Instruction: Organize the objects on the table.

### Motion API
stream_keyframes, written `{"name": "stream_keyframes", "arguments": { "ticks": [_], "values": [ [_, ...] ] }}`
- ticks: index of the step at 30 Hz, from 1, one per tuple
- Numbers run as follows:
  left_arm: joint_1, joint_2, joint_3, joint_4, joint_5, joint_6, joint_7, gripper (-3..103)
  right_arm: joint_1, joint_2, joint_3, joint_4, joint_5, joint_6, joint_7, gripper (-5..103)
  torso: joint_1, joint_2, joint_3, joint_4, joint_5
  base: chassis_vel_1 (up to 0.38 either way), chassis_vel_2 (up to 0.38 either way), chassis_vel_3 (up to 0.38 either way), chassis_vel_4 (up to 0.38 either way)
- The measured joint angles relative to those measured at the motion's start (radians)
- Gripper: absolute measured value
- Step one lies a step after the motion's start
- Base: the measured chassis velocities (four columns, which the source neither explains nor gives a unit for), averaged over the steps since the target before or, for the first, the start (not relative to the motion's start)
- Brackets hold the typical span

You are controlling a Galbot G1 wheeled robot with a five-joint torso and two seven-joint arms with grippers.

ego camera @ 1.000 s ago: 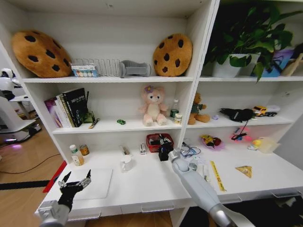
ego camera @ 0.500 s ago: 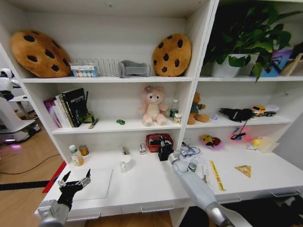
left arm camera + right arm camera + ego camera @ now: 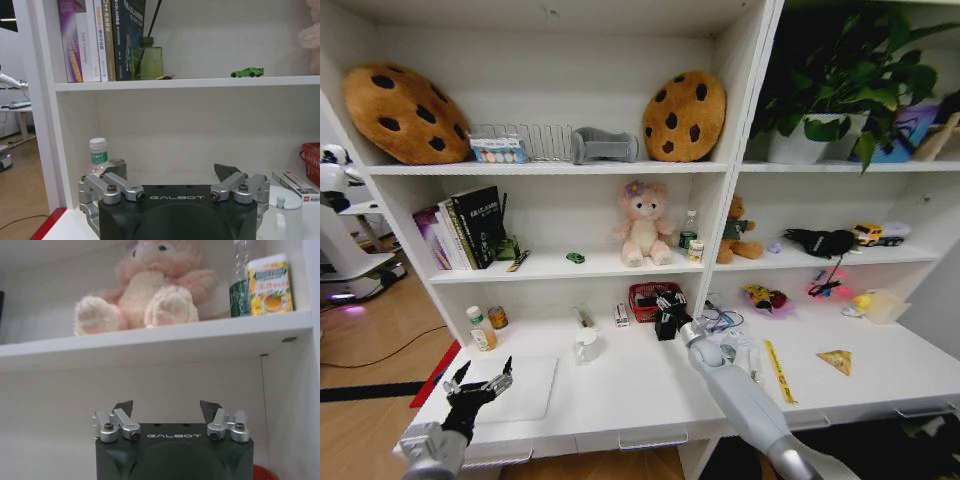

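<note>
Reaching up over the back of the table (image 3: 650, 395), the right gripper (image 3: 668, 310) hangs just in front of the red basket (image 3: 648, 300), its jaws spread wide and holding nothing. Its wrist camera looks up at the pink plush rabbit (image 3: 147, 287) sitting on the shelf board above, beside a green-labelled bottle (image 3: 241, 277) and a yellow-green carton (image 3: 270, 284). The left gripper (image 3: 477, 385) waits high at the table's front left corner, over the silver laptop (image 3: 520, 388), its jaws also wide apart and empty. The green toy car (image 3: 247, 72) stands on the shelf above the desk, well to the right of the upright books (image 3: 100, 37). On the right part of the table, the yellow ruler (image 3: 778, 370) lies near the yellow triangular wedge (image 3: 837, 362), the two apart
</note>
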Motion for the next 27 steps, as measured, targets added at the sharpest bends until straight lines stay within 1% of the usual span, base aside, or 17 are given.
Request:
{"name": "stream_keyframes", "arguments": {
  "ticks": [1, 2, 3, 4, 5, 6, 7, 10, 14, 16, 18, 19, 21, 23, 25, 26, 27],
  "values": [
    [0.0, 0.0, 0.0, 0.0, 0.0, 0.0, 0.0, 99, 0.0, 0.0, 0.0, 0.0, 0.0, 0.0, 0.0, 71, 0.0, 0.0, 0.0, 0.0, 0.0, 0.0, 0.0, 0.0, 0.0],
    [0.0, 0.0, 0.0, 0.0, 0.001, 0.001, 0.001, 99, -0.05, -0.045, 0.003, 0.103, 0.029, -0.041, 0.008, 82, 0.0, 0.0, 0.0, 0.0004, 0.0004, 0.0, 0.0, 0.0, 0.0],
    [-0.001, 0.001, 0.0, 0.0, 0.001, 0.001, 0.001, 99, -0.1, -0.083, 0.004, 0.188, 0.066, -0.079, 0.022, 88, 0.0, 0.0, 0.0, 0.0, 0.0003, 0.0, 0.0, 0.0, 0.0],
    [-0.001, 0.001, 0.0, 0.0, 0.001, 0.001, 0.001, 99, -0.1, -0.083, 0.004, 0.188, 0.066, -0.079, 0.022, 88, 0.0, 0.0, 0.0, 0.0, 0.0003, 0.0, 0.0, 0.0, 0.0],
    [-0.002, 0.001, 0.0, -0.002, 0.001, 0.001, 0.0, 99, -0.175, -0.133, 0.004, 0.3, 0.119, -0.129, 0.04, 93, 0.0, 0.0, 0.0, -0.0005, 0.0001, 0.0, 0.0, 0.0, 0.0],
    [-0.002, -0.002, 0.001, -0.006, 0.003, 0.002, 0.001, 99, -0.267, -0.176, 0.015, 0.426, 0.131, -0.176, 0.06, 95, 0.0, 0.0, 0.0, -0.0001, 0.0002, 0.0, 0.0, 0.0, 0.0],
    [-0.002, -0.002, 0.001, -0.006, 0.003, 0.002, 0.001, 99, -0.267, -0.176, 0.015, 0.426, 0.131, -0.176, 0.06, 95, 0.0, 0.0, 0.0, -0.0001, 0.0002, 0.0, 0.0, 0.0, 0.0],
    [0.001, -0.004, 0.001, -0.017, 0.005, 0.002, 0.0, 99, -0.425, -0.216, 0.084, 0.606, 0.139, -0.205, 0.095, 97, 0.0, 0.0, 0.0, 0.0004, 0.0002, 0.0, 0.0, 0.0, 0.0],
    [0.003, -0.004, 0.0, -0.019, 0.006, 0.002, 0.001, 99, -0.497, -0.232, 0.129, 0.67, 0.119, -0.212, 0.099, 97, 0.0, 0.0, 0.0, -0.0003, 0.0003, 0.0, 0.0, 0.0, 0.0],
    [0.005, -0.005, -0.001, -0.024, 0.01, 0.002, 0.001, 99, -0.572, -0.249, 0.197, 0.752, 0.061, -0.214, 0.125, 97, 0.0, 0.0, 0.0, -0.0002, 0.0003, 0.0, 0.0, 0.0, 0.0],
    [0.006, -0.006, -0.001, -0.028, 0.01, 0.002, 0.001, 99, -0.595, -0.254, 0.22, 0.779, 0.047, -0.22, 0.14, 100, 0.0, 0.0, 0.0, 0.0, 0.0002, 0.0, 0.0, 0.0, 0.0],
    [0.01, -0.012, -0.003, -0.037, 0.011, 0.002, 0.001, 99, -0.642, -0.257, 0.274, 0.826, 0.03, -0.243, 0.172, 98, 0.0, 0.0, 0.0, 0.0004, 0.0002, 0.0, 0.0, 0.0, 0.0],
    [0.016, -0.018, -0.008, -0.045, 0.016, 0.0, 0.001, 99, -0.727, -0.248, 0.387, 0.857, 0.0, -0.274, 0.191, 96, 0.0, 0.0, 0.0, -0.0001, 0.0002, 0.0, 0.0, 0.0, 0.0],
    [0.018, -0.02, -0.01, -0.046, 0.018, -0.001, 0.001, 99, -0.748, -0.243, 0.418, 0.855, -0.013, -0.279, 0.186, 98, 0.0, 0.0, 0.0, -0.0002, 0.0004, 0.0, 0.0, 0.0, 0.0],
    [0.023, -0.026, -0.013, -0.049, 0.021, -0.004, 0.002, 99, -0.797, -0.23, 0.5, 0.828, -0.046, -0.287, 0.165, 100, 0.0, 0.0, 0.0, -0.0002, 0.0003, 0.0, 0.0, 0.0, 0.0],
    [0.023, -0.026, -0.013, -0.049, 0.021, -0.004, 0.002, 99, -0.797, -0.23, 0.5, 0.828, -0.046, -0.287, 0.165, 100, 0.0, 0.0, 0.0, -0.0002, 0.0003, 0.0, 0.0, 0.0, 0.0],
    [0.025, -0.029, -0.013, -0.052, 0.023, -0.005, 0.003, 99, -0.818, -0.225, 0.535, 0.807, -0.049, -0.295, 0.153, 100, 0.0, 0.0, 0.0, -0.0004, 0.0004, 0.0, 0.0, 0.0, 0.0]
  ]
}}
